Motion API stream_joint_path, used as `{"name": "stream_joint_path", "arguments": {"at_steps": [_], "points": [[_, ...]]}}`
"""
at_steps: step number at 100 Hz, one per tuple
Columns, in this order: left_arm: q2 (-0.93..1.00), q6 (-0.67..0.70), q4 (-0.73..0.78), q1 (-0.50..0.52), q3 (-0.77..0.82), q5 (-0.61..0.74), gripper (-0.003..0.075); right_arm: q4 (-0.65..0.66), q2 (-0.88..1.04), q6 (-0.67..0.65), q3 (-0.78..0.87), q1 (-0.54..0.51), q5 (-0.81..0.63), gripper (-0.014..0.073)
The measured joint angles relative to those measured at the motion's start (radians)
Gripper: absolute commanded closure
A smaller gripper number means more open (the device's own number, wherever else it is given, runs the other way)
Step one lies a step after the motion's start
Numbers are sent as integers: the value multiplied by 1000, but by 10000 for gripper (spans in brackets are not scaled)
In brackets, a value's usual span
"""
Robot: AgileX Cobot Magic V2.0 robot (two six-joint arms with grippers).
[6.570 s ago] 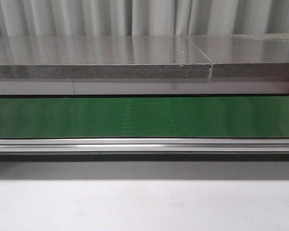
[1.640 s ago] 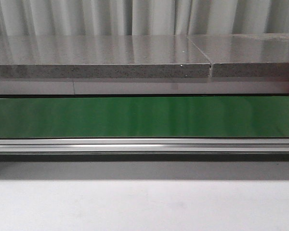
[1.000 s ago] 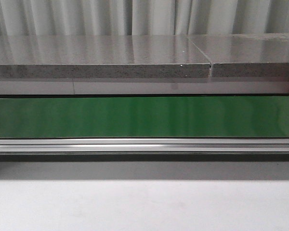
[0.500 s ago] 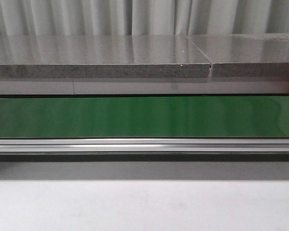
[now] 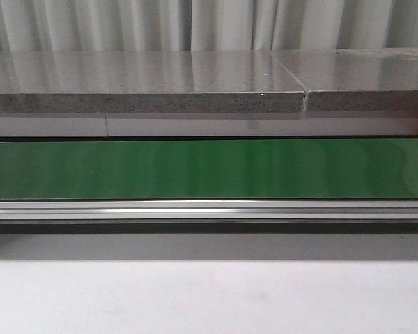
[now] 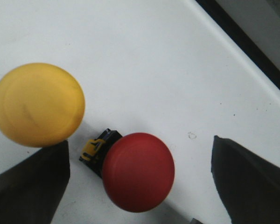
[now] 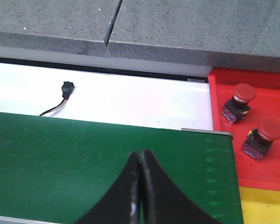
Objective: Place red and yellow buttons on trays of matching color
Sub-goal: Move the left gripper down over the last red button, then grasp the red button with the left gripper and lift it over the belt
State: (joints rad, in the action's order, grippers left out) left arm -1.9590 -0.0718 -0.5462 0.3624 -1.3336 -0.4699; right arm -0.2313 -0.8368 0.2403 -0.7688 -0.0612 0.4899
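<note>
- Nothing has moved in the front view since the earlier frames: the long green conveyor belt (image 5: 209, 169) runs unchanged across the scene, bare along its visible length, with the grey speckled stone slab (image 5: 146, 83) behind it and the white bench surface (image 5: 209, 296) in front.
- Neither arm appears in the front view.
- Left wrist view: the left gripper (image 6: 140, 186) stands wide open, its two dark fingers (image 6: 32, 186) apart over a white surface.
- Between those fingers lies a round red mushroom-head button (image 6: 137, 171), tipped on its side, with its black base and a yellow clip showing just beside the cap.
- A round yellow mushroom-head button (image 6: 38, 104) sits close to the red one, next to one finger; whether the two caps touch cannot be told.
- Right wrist view: the right gripper (image 7: 140, 186) is closed, its black fingertips pressed together with nothing between them, above the green belt near the belt's end.
- Beyond that end of the belt lies a red plastic tray (image 7: 270, 163) holding two red buttons on black bases, one (image 7: 240, 100) farther from the gripper than the other (image 7: 263, 135).
- The edge of a yellow plastic tray (image 7: 266, 205) adjoins the red tray.
- A small black connector with thin wires (image 7: 63, 95) rests on the white strip between belt and slab.
</note>
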Motion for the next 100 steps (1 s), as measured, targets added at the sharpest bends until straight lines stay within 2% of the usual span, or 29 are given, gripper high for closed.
{"name": "stream_joint_path", "arguments": {"at_steps": [36,44,53,80,89,100], "points": [[-24,4,4,0,0,-20,146,0,0,0,0,0,0,660],[-24,4,4,0,0,-23,170,0,0,0,0,0,0,660],[-24,4,4,0,0,-27,239,0,0,0,0,0,0,660],[-24,6,6,0,-2,-40,554,0,0,0,0,0,0,660],[-24,4,6,1,-4,-40,612,0,0,0,0,0,0,660],[-15,4,6,1,-4,-55,639,0,0,0,0,0,0,660]]}}
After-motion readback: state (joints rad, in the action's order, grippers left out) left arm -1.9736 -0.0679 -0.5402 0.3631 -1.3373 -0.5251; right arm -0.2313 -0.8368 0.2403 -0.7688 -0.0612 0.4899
